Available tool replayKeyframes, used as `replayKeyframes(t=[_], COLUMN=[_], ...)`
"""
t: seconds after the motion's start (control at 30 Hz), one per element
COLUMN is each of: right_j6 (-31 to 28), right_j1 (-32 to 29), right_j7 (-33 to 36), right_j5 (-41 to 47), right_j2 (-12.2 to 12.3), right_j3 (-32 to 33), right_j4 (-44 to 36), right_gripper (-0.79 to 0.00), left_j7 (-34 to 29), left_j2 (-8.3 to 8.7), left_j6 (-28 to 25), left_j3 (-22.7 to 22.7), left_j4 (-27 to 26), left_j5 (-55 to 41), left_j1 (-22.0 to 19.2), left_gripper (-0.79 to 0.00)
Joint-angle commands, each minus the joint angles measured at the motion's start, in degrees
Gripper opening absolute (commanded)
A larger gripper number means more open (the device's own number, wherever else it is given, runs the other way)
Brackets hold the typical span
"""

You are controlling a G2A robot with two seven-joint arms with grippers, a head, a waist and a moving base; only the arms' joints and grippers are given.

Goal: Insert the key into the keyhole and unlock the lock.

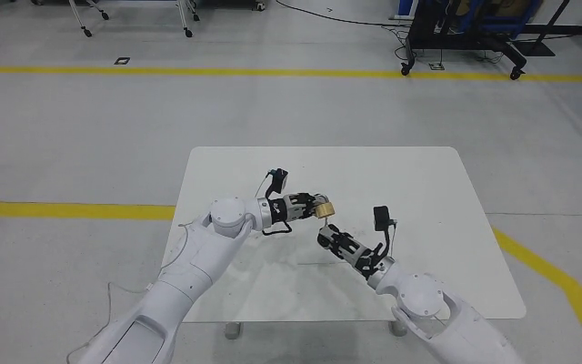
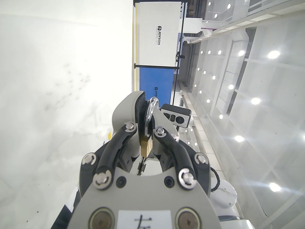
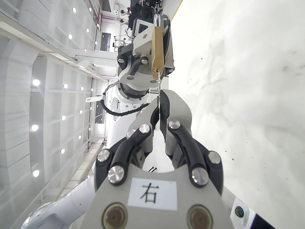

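Note:
A brass padlock (image 1: 324, 210) hangs above the middle of the white table (image 1: 418, 182). My left gripper (image 1: 312, 207) is shut on its silver shackle (image 2: 150, 110), and the brass body (image 2: 145, 147) sticks out clear of the fingers. In the right wrist view the padlock (image 3: 157, 48) shows edge-on, keyhole end toward my right gripper (image 3: 159, 99). That gripper is shut on the silver key (image 3: 159, 83), whose blade tip meets the keyhole end of the brass body. From above, my right gripper (image 1: 330, 238) stands just in front of the lock.
The table's edges lie well away from both grippers. A yellow floor line (image 1: 273, 71) and wheeled frames (image 1: 464, 36) are far behind the table.

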Motion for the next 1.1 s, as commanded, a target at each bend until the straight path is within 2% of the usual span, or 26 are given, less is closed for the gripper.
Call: replayKeyframes(t=[0.0,1.07], right_j6=[0.2,1.02], right_j1=[-0.19,-1.45], right_j7=[0.2,3.81], right_j5=[-0.58,-3.71], right_j2=[-0.09,-1.84], right_j3=[0.12,2.56], right_j4=[-0.1,0.06], right_gripper=[-0.785,-0.785], left_j7=[0.08,-2.62], left_j2=[-0.06,-0.42], left_j6=[0.14,0.42], left_j3=[-0.07,-0.46], left_j4=[0.03,0.0], left_j5=[0.04,2.72], left_j1=[0.02,0.02], left_gripper=[-0.785,-0.785])
